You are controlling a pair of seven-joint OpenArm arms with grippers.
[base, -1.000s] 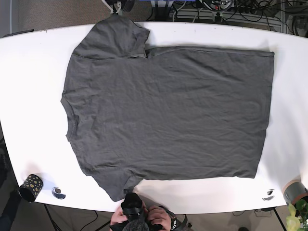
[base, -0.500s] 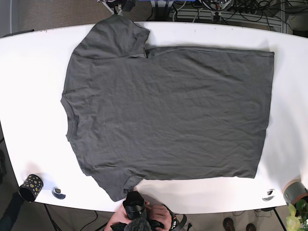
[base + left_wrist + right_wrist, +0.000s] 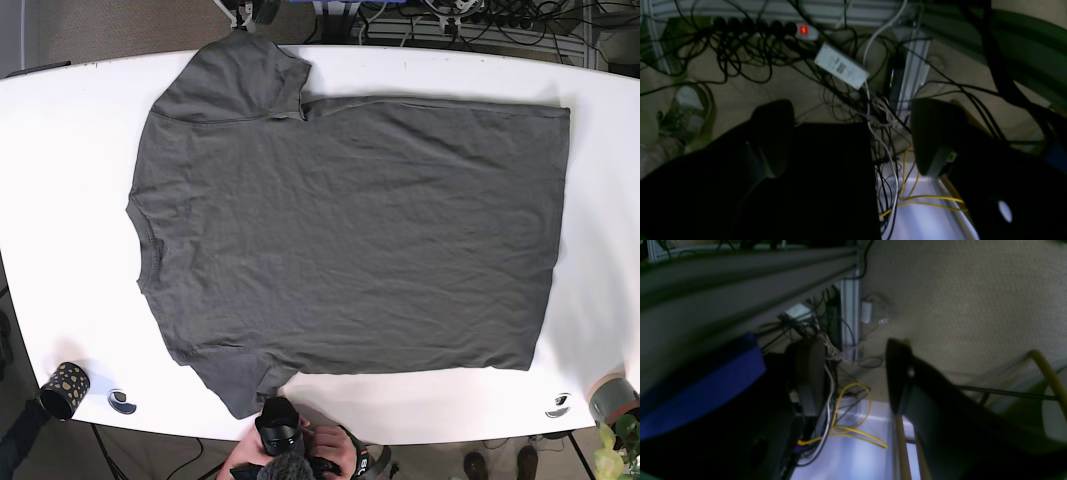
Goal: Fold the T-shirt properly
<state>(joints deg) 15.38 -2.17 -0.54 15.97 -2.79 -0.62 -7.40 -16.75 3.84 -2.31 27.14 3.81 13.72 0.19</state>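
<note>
So, base view: T-shirt [image 3: 340, 235] lies flat and unfolded on the white table [image 3: 60, 160], collar at 9 o'clock, hem at 3 o'clock, sleeves at 12 and 6. Spread fully open, presumably so both arms can reach the edges for a first fold. No arm over the table; a person with a camera [image 3: 280, 432] crouches at 6 o'clock off the near edge, a speckled cup [image 3: 64, 388] at 7 o'clock.

Left wrist view: left gripper [image 3: 853, 140] points at floor cables and a power strip [image 3: 756, 26], jaws apart, nothing between them. Moving slowly just beyond the table's far edge.

Right wrist view: right gripper [image 3: 855, 373] also faces carpet and yellow cable [image 3: 853, 413], jaws spread, empty.

Versus half a second back: shirt unchanged, no crease moved; only the person's feet at 5 o'clock and both grippers at the far edge have shifted slightly. Folding not started, I'd judge.
</note>
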